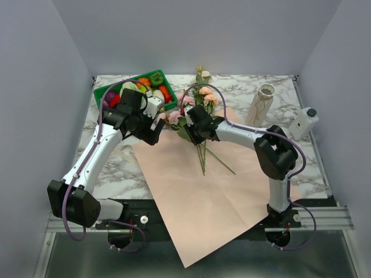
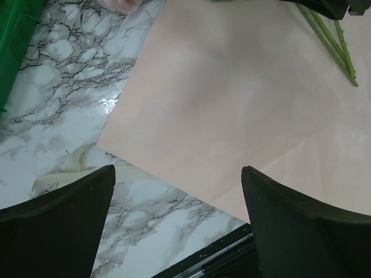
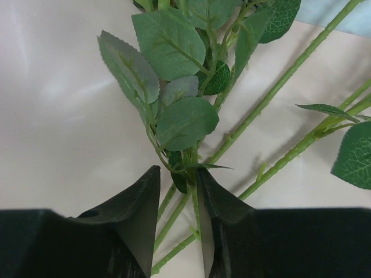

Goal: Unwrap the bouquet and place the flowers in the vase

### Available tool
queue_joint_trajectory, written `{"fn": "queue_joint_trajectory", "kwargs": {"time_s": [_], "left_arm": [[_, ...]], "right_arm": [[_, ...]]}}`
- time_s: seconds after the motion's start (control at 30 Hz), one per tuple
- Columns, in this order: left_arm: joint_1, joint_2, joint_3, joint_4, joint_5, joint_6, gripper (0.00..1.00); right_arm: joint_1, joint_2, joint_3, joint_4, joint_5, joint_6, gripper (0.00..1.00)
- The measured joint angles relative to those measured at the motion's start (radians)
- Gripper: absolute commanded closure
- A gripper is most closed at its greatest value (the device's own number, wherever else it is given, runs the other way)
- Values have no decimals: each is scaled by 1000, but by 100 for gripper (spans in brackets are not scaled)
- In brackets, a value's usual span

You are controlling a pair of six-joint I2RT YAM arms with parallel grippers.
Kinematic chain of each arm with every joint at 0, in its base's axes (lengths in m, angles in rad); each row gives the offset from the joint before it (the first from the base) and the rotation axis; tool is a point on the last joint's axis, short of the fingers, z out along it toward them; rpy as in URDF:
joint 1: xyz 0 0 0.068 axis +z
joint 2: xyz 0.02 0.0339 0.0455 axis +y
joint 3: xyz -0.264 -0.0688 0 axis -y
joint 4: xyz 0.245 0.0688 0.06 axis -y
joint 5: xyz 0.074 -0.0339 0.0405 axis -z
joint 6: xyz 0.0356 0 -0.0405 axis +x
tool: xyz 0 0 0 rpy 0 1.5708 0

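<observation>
The flowers (image 1: pixel 204 95) lie on the opened pink paper (image 1: pixel 197 202), blooms at the far end and stems running toward the near edge. The right end effector (image 3: pixel 178 174) straddles those stems, its fingers narrowed around them; I cannot tell whether it is actually clamped. The left end effector (image 2: pixel 177 171) hangs just left of them, spread wide. The vase (image 1: pixel 262 104) stands off to the right.

Mid-frame is crowded: flowers (image 1: pixel 204 95) lie across the top of the pink paper (image 1: pixel 197 197), w/ right end effector (image 3: pixel 178 171) pinched on the stems & left end effector (image 1: pixel 154 133) spread wide just left of them. Green crate (image 1: pixel 134 88) blocks upper left. Vase (image 1: pixel 262 104) stands upright at upper right, pump bottle (image 1: pixel 304 121) further right. Bare table (image 1: pixel 232 87) btwn blooms & vase leaves a lane. Lower paper lies flat, nothing on it. Ribbon (image 2: pixel 75 165) lies on the table just off the paper's left edge.
</observation>
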Motion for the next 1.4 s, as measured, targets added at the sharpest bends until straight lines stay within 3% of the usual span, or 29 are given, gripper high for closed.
{"fn": "queue_joint_trajectory", "kwargs": {"time_s": [0.13,0.3,0.47,0.73,1.03,1.2,1.4], "left_arm": [[0,-32,0,-2,-3,1,1],[0,-54,0,-3,-3,3,1],[0,-56,0,-2,-3,5,1],[0,-61,0,-2,-2,3,1],[0,-61,0,-2,-2,3,1],[0,-61,0,-2,-2,4,1],[0,-61,6,-2,-2,11,1]], "right_arm": [[0,15,17,-3,0,0,63],[0,26,34,-2,0,0,90],[0,3,33,-6,3,2,99],[0,-264,86,6,45,-21,100],[0,-517,133,137,166,-129,99],[-8,-615,36,382,343,-266,99],[-131,-611,-132,1045,496,-523,99]]}}
